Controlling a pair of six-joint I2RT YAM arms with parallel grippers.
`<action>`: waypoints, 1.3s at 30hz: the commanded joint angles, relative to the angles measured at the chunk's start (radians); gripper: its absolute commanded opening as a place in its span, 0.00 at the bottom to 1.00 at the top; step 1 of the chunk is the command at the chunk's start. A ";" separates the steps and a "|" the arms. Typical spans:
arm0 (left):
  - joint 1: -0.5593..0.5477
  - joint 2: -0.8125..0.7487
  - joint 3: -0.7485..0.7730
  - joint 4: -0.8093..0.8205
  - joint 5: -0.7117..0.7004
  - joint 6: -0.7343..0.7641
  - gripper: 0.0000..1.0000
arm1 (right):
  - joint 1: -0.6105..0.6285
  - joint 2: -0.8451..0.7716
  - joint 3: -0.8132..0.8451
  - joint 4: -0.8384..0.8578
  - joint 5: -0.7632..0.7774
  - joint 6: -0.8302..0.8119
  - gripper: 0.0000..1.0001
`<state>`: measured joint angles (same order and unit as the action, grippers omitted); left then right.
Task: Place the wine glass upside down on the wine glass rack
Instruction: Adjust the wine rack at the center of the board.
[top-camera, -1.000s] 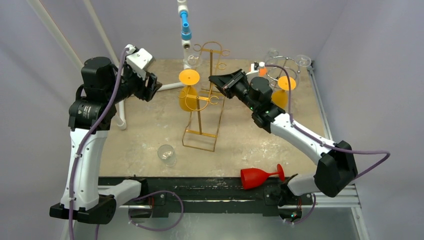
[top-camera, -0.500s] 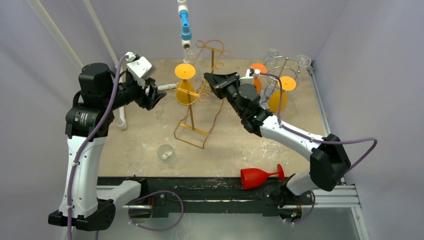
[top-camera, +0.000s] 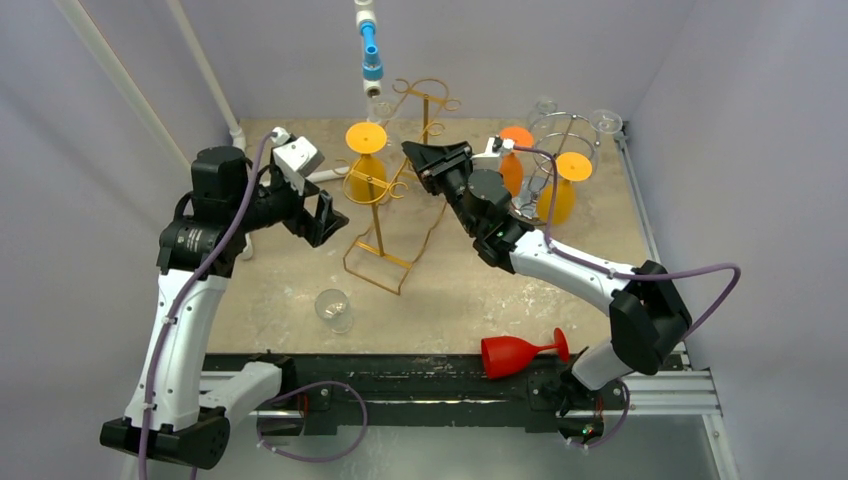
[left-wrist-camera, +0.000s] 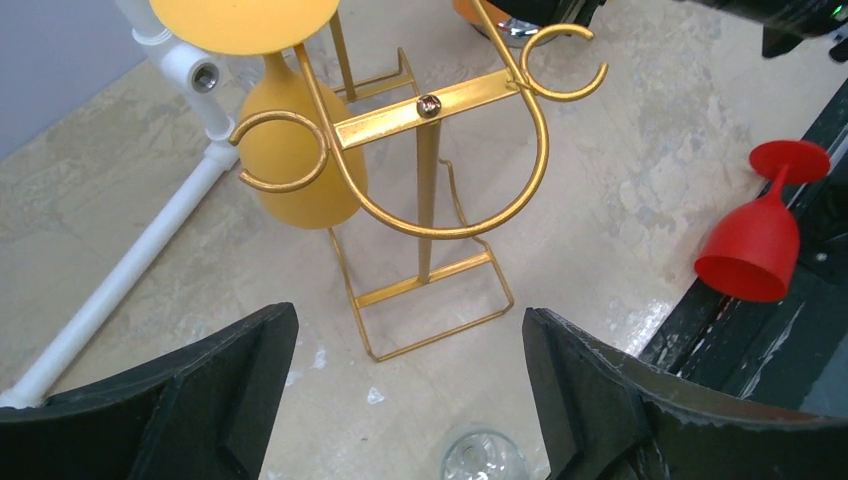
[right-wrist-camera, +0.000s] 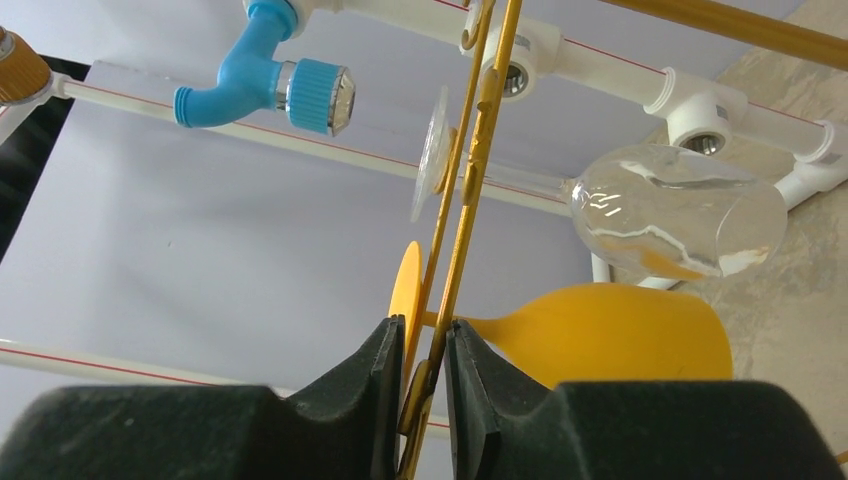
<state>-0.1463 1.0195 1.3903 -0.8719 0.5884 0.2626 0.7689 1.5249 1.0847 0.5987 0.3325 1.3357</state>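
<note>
Left of the tilted gold wire rack (left-wrist-camera: 435, 100), the left gripper (left-wrist-camera: 408, 325) holds its jaws wide and empty. The yellow plastic wine glass (left-wrist-camera: 300, 150) hangs bowl-down, stem vertical, in the rack's left hook, nearest those jaws. At the rack's top, the right gripper (right-wrist-camera: 424, 340) has jaws slightly open around 1 wire.

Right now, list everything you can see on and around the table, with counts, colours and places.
gold rack: one, gold, mid-table, tilted
silver rack: one, silver, back right
yellow glasses: two, yellow, one hanging upside down on each rack
orange glass: one, orange, by the silver rack
clear glasses: at least four, clear, one lying on the table near left, one on the gold rack, two on the silver rack
red glass: one, red, on its side at the near edge
pipe frame: one, white, back left
tap: one, blue, back centre
table: one, beige
left gripper: black, open, empty, facing the gold rack
right gripper: black, slightly open around the gold rack's upper wire
</note>
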 joint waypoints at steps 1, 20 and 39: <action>-0.003 -0.029 -0.030 0.153 0.054 -0.171 0.92 | 0.004 -0.012 0.010 0.064 0.043 -0.084 0.28; -0.003 -0.046 -0.066 0.238 0.008 -0.182 0.92 | -0.057 -0.179 -0.047 -0.077 -0.051 -0.147 0.99; -0.004 -0.019 0.096 -0.010 0.072 0.260 0.89 | -0.366 -0.030 0.635 -0.905 -0.414 -0.797 0.94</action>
<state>-0.1463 1.0042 1.4208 -0.7986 0.5903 0.3233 0.4282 1.3842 1.5063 -0.1680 0.0257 0.7204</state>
